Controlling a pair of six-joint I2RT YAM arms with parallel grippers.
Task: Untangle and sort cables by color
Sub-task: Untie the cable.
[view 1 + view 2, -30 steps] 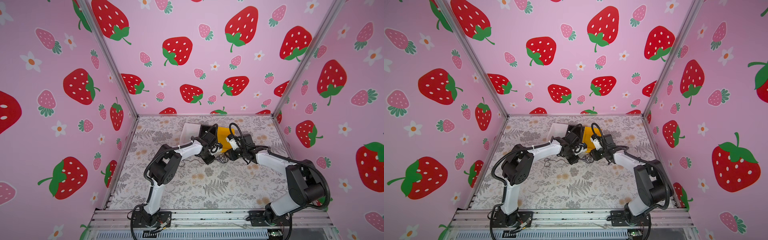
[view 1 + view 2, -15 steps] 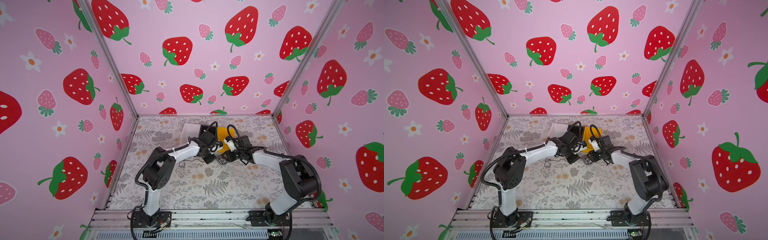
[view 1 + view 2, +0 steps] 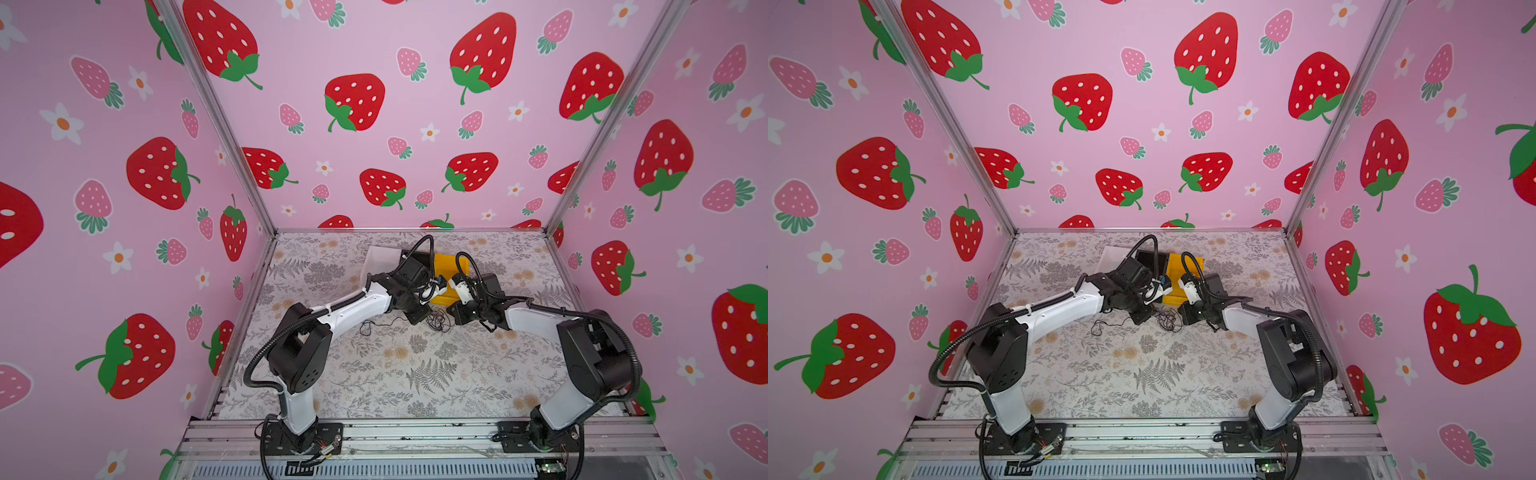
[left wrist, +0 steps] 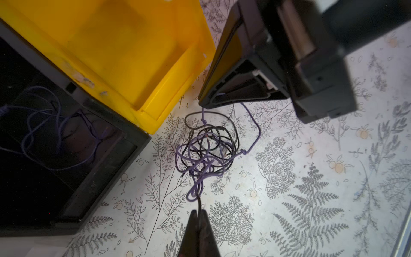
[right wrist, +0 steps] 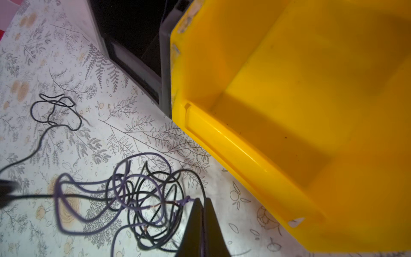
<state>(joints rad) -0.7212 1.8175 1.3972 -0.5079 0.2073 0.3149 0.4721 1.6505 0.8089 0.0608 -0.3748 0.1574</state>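
At the near edge of the table (image 3: pixel 415 386), the two arm bases sit bolted to a metal rail (image 3: pixel 415 434). Past them, around the middle of the floral sheet, both arms reach inward and their tips almost meet over the cables (image 3: pixel 438 322). These form a loose knot of black and purple strands lying on the surface.

The left gripper (image 4: pixel 198 214) has its jaws pressed together on a black cable (image 4: pixel 198 201) that leads out of the knot. A further black loop (image 5: pixel 55 111) lies on the sheet apart from the knot, on the left arm's side. The right gripper (image 5: pixel 202 204) is likewise pinched closed, on a purple cable (image 5: pixel 184 201) running into the knot.

Just behind the knot stands a yellow bin (image 4: pixel 160 104). It touches a black bin (image 4: pixel 106 184), inside which more purple cables (image 4: pixel 44 124) lie. A white bin (image 3: pixel 380 259) stands on the black bin's other side.
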